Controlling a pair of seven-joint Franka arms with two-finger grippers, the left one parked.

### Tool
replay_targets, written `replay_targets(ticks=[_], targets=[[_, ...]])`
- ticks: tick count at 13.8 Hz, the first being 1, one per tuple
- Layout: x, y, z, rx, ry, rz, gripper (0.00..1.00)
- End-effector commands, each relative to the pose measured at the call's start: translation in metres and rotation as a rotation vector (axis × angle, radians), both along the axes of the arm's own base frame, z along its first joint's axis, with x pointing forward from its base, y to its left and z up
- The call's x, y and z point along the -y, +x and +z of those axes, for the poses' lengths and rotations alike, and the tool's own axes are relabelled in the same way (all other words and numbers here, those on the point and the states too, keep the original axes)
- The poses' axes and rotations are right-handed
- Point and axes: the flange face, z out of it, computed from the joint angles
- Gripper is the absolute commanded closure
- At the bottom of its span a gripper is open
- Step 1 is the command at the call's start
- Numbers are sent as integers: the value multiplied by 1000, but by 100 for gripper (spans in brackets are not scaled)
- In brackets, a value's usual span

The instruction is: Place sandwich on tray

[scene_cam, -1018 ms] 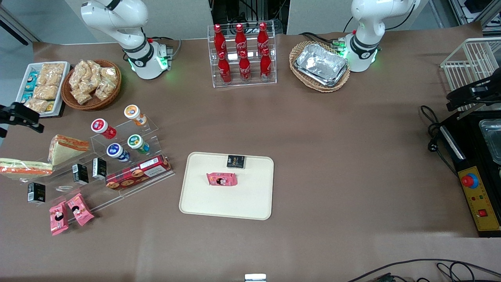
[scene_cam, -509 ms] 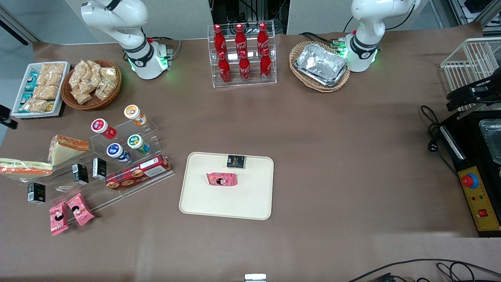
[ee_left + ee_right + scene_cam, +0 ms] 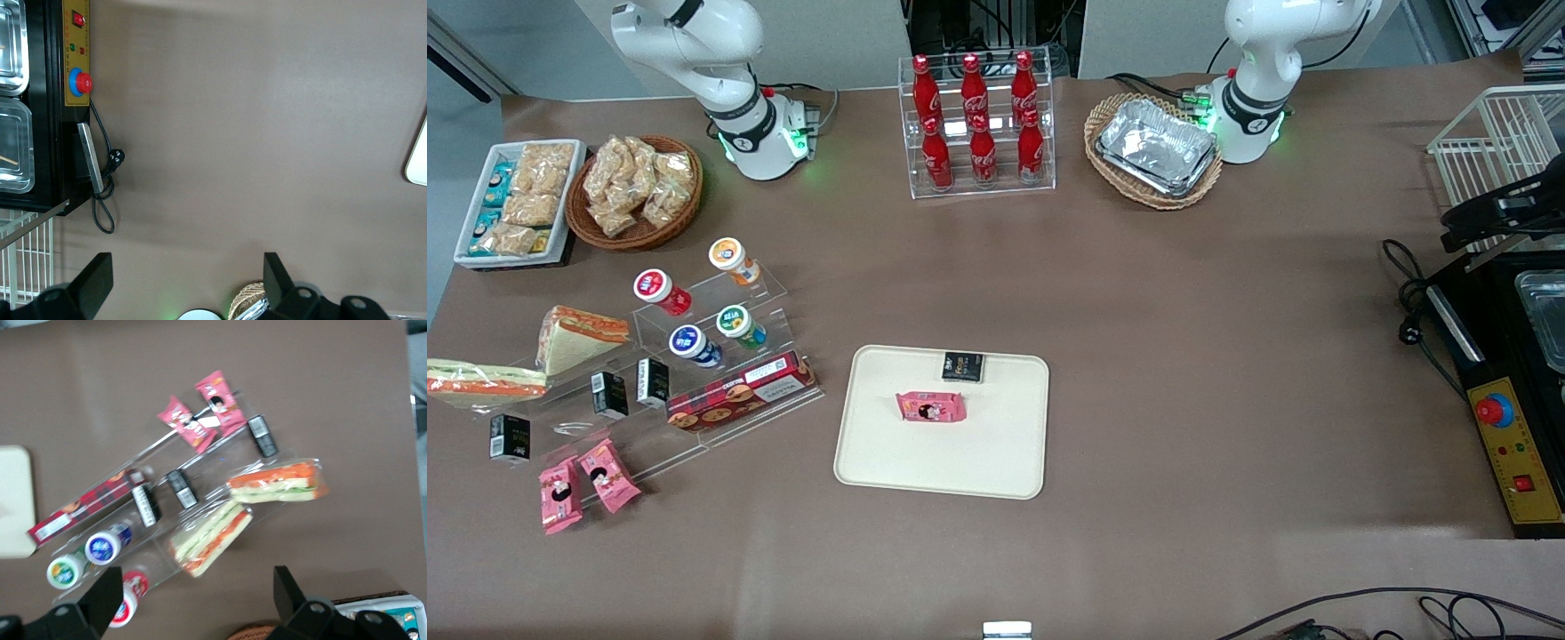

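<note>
We hover our gripper, fingers spread and empty, high above the sandwich, which lies well apart from the tray. Approach is under way; next we must descend squarely over it.

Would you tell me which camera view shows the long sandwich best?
The right wrist view: the sandwich lies whole under the open gripper. The front view crops it at the frame edge; the left wrist view misses it.
</note>
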Motion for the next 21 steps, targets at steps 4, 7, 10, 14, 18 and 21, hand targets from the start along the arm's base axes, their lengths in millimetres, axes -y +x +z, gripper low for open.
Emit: replay_targets(ticks=[4,7,10,14,18,21], targets=[[58,15,-49,-6,-67,-401,0],[86,14,-77,-44,-107,-492,0],[98,15,-94,-68,-117,-554,0],[100,20,-113,-89,-105,-664,0],[101,33,-142,-88,1,-744,0],[107,46,-158,-31,-14,-755,0]])
